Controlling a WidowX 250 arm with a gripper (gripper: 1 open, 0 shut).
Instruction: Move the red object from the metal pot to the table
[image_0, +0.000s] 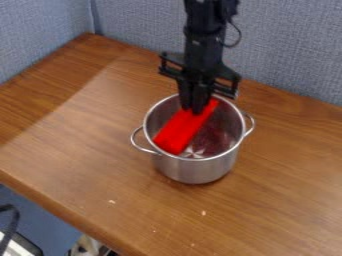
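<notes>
Your black hand (199, 98) is closed on the upper end of the red block (185, 127), a plain, matte, straight-edged bar that tilts inside the metal pot (197, 169), its lower end near the pot's wall. The pot is round, shiny and straight-sided, with thin wire loops at the rim. Under it you have a brown wooden desk (80, 135) with visible grain; behind stand grey-blue, fabric-like panels (134, 28) that meet in a corner.

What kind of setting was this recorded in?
Probably a robotics lab or workshop: a black robot arm reaches into a steel pot on a wooden table, with grey fabric-like partition panels behind.
</notes>
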